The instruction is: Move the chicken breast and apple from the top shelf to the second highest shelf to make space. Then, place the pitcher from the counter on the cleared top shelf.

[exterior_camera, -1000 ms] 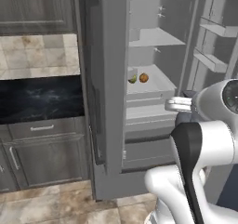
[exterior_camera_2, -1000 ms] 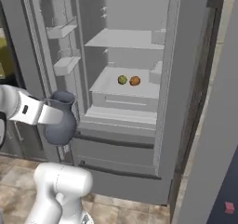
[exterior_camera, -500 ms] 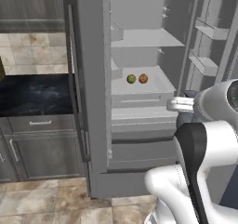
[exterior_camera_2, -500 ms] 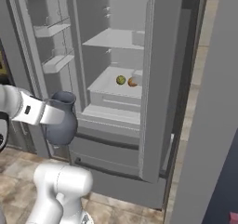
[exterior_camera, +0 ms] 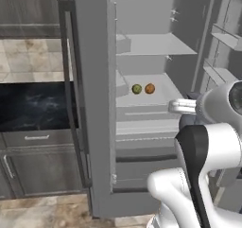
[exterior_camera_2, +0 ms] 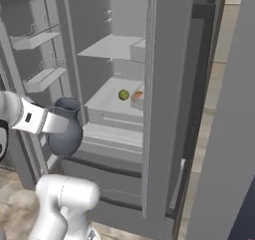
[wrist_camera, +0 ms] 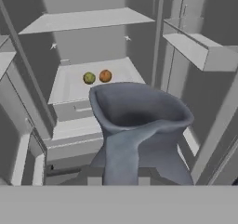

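— What's around, left to right?

— Black counter (exterior_camera: pixel 33 111) far left, then the fridge's open door (exterior_camera: pixel 92 99) standing edge-on between counter and shelves. Inside: top shelf (exterior_camera: pixel 153 45) bare, apple (exterior_camera: pixel 136 89) just left of chicken breast (exterior_camera: pixel 150 88) on the second highest shelf (exterior_camera: pixel 156 98).

— And your claw?

— My gripper (exterior_camera_2: pixel 50 123) is clamped on the pitcher (exterior_camera_2: pixel 64 134), outside the fridge, above the level of the second highest shelf. Right base view: a door edge half hides the chicken breast. Hand view: pitcher rim fills the foreground, both foods clear behind it.
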